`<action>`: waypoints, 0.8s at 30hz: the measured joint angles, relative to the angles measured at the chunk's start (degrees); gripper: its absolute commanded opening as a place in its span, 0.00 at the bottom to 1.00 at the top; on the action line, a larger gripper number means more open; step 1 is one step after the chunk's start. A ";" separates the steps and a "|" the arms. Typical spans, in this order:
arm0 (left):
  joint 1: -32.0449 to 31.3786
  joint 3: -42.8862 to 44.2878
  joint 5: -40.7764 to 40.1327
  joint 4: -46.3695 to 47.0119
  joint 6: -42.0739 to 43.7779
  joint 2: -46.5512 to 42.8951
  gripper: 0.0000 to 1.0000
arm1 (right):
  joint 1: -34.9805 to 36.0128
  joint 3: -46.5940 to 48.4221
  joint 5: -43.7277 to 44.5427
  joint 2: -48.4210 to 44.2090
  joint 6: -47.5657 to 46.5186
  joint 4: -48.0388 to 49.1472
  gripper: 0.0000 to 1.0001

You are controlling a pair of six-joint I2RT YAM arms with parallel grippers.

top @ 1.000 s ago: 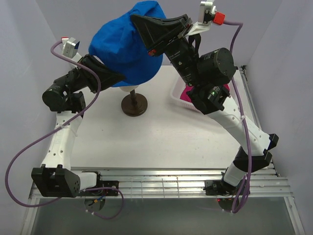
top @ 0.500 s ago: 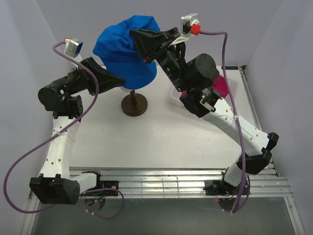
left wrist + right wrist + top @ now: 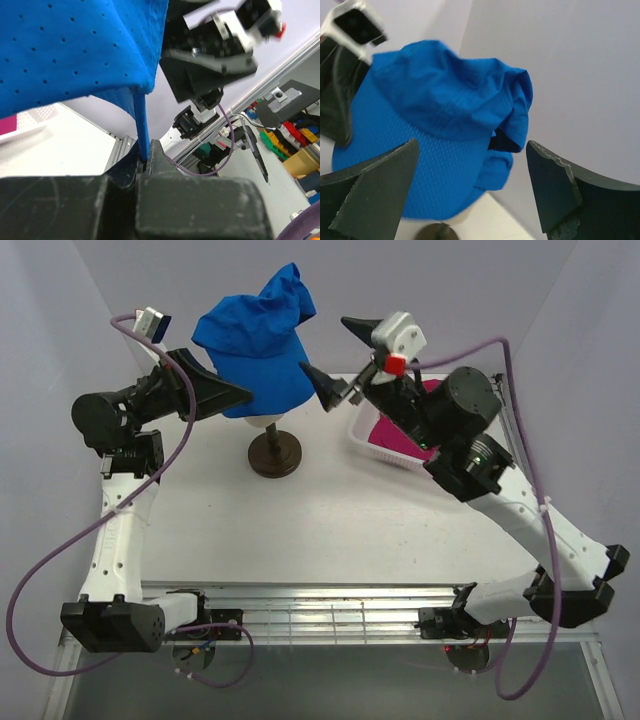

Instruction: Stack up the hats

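Note:
The blue hat (image 3: 255, 350) is held crumpled in the air above the cream mannequin head (image 3: 262, 421), its back bunched up into a peak. My left gripper (image 3: 240, 395) is at the hat's left lower edge, shut on a strip of the blue fabric (image 3: 141, 130). To the right of the hat and apart from it, my right gripper (image 3: 328, 346) is wide open with nothing between its fingers. In the right wrist view the blue hat (image 3: 430, 115) fills the space ahead of the open gripper (image 3: 472, 145). A magenta hat (image 3: 395, 430) lies in the white basket (image 3: 362, 436).
The mannequin head stands on a dark round stand (image 3: 275, 456) at the back middle of the white table (image 3: 330, 520). The basket sits at the back right, partly under my right arm. Pale walls close in the back and both sides.
My right gripper has opened, let go of the blue hat and pulled back to the right. The hat is still held in the air above the head. The left gripper stays shut on its edge.

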 measured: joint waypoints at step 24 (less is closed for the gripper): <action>5.27 4.98 -2.29 2.60 -5.81 3.69 0.00 | 15.67 -19.43 5.73 7.06 -67.47 28.33 0.82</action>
